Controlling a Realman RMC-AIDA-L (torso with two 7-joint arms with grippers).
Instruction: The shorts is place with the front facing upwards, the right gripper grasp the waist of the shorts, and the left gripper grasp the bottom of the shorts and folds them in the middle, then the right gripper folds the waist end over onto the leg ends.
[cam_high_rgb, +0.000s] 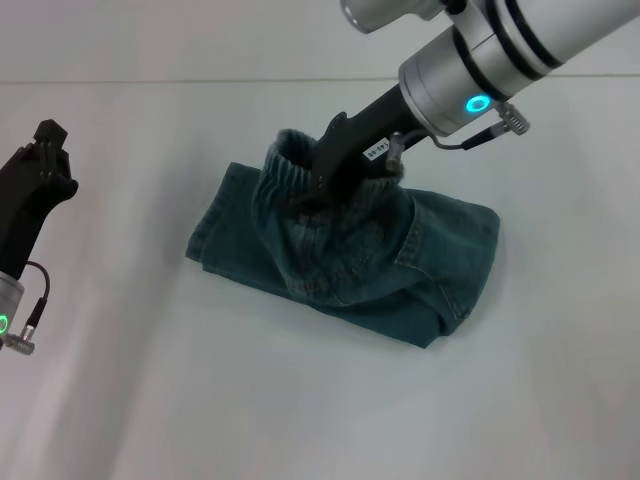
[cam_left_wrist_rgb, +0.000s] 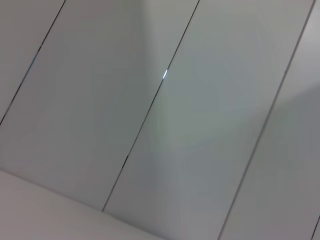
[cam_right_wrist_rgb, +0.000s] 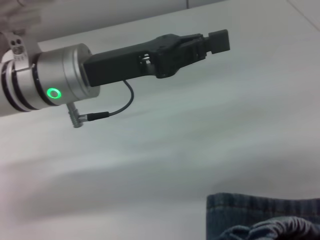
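Sitting nearest the robot at the left edge of the head view, the left tool (cam_high_rgb: 45, 150) is lifted off the white surface (cam_high_rgb: 300, 400) and well apart from the cloth, holding nothing; its fingers look closed together in the right wrist view (cam_right_wrist_rgb: 212, 42), though I can't be certain. Farther out, mid-surface, the shorts (cam_high_rgb: 440, 260) lie already folded lengthwise into a narrow bundle, long axis running left-far to right-near across the head view. The waist of the shorts (cam_high_rgb: 285, 175) is bunched and raised above the rest, with the right tool (cam_high_rgb: 325, 185) clamped on that puckered band from above. The leg ends (cam_high_rgb: 205, 245) appear to be the flat hem at the bundle's left end, just beyond the lifted waist. Judgement: this is the final fold, and it turns on the waist being carried along the long axis toward those hems. Right arm is on the job; left is idle. Left wrist view shows only pale panels.
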